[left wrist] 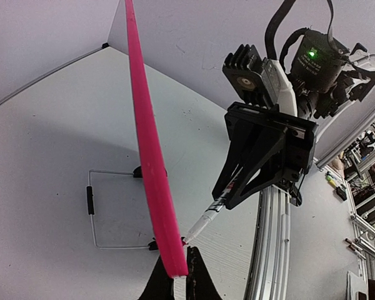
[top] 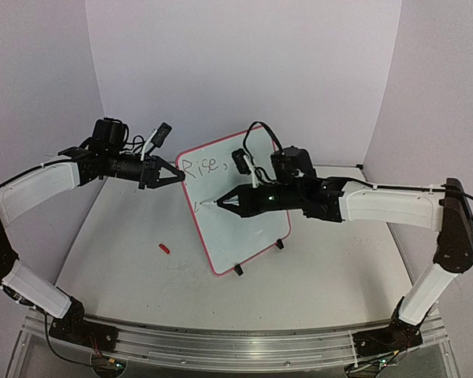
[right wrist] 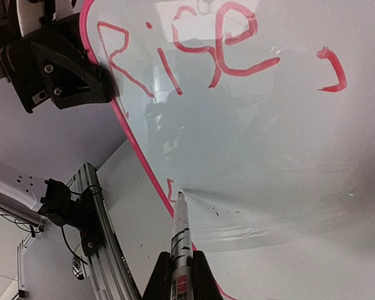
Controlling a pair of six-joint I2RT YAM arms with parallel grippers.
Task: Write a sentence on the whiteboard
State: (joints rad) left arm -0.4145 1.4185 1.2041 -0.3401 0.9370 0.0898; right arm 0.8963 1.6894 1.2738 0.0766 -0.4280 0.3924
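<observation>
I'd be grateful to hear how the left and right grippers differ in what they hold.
The left gripper is shut on the rim of the whiteboard; the right gripper is shut on a marker. The left meets the board's edge; the right faces its writing surface. Both are closed.

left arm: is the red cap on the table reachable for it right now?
Likely not yet. The red cap lies in the open on that side, but the left gripper is shut on the whiteboard rim; it would have to let go first.
</observation>
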